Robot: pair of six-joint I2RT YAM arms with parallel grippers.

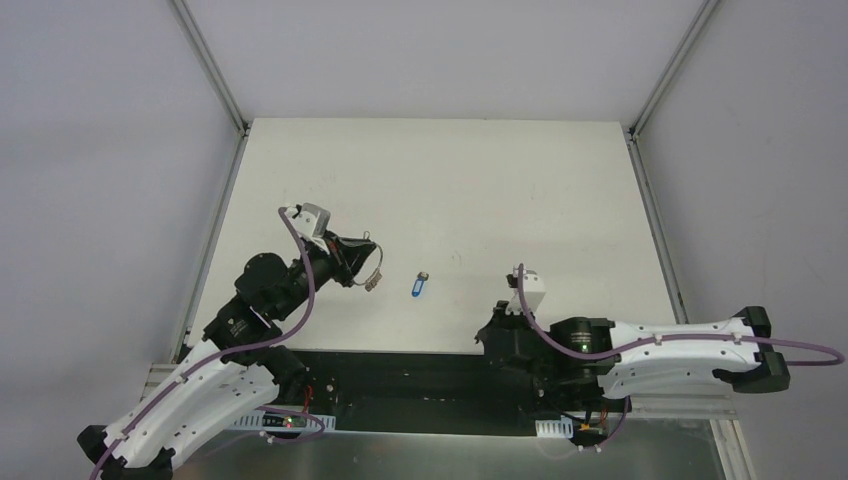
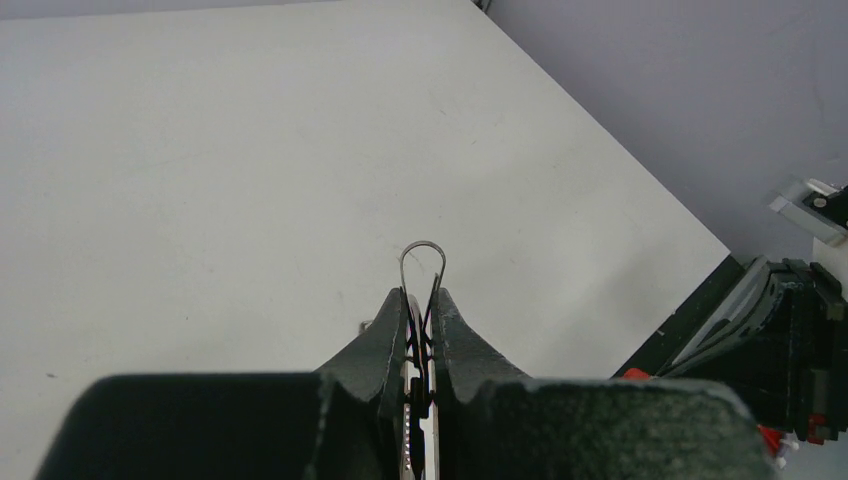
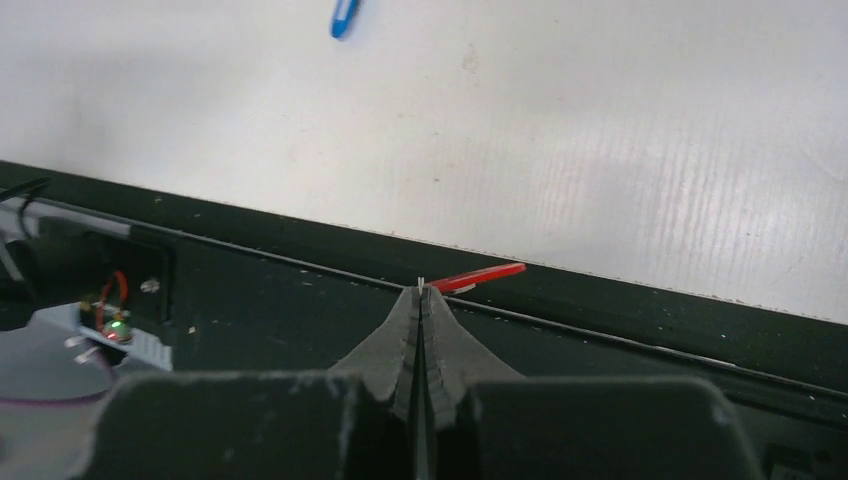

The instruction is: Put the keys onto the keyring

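My left gripper (image 1: 358, 262) is shut on the keyring (image 1: 372, 268) and holds it at the table's left-middle, with small silver keys hanging from it. In the left wrist view the thin ring loop (image 2: 423, 262) sticks out past the closed fingertips of the left gripper (image 2: 420, 296). The blue-headed key (image 1: 421, 286) lies flat on the table just right of the ring; it also shows in the right wrist view (image 3: 345, 17). My right gripper (image 3: 420, 290) is shut on the red-headed key (image 3: 480, 277), whose head pokes out to the right. That gripper (image 1: 492, 335) sits over the table's near edge.
The white table (image 1: 450, 180) has metal frame rails along its left and right edges. A black strip (image 3: 600, 330) runs along the near edge under my right gripper. The right arm's body (image 2: 780, 340) shows at the right of the left wrist view.
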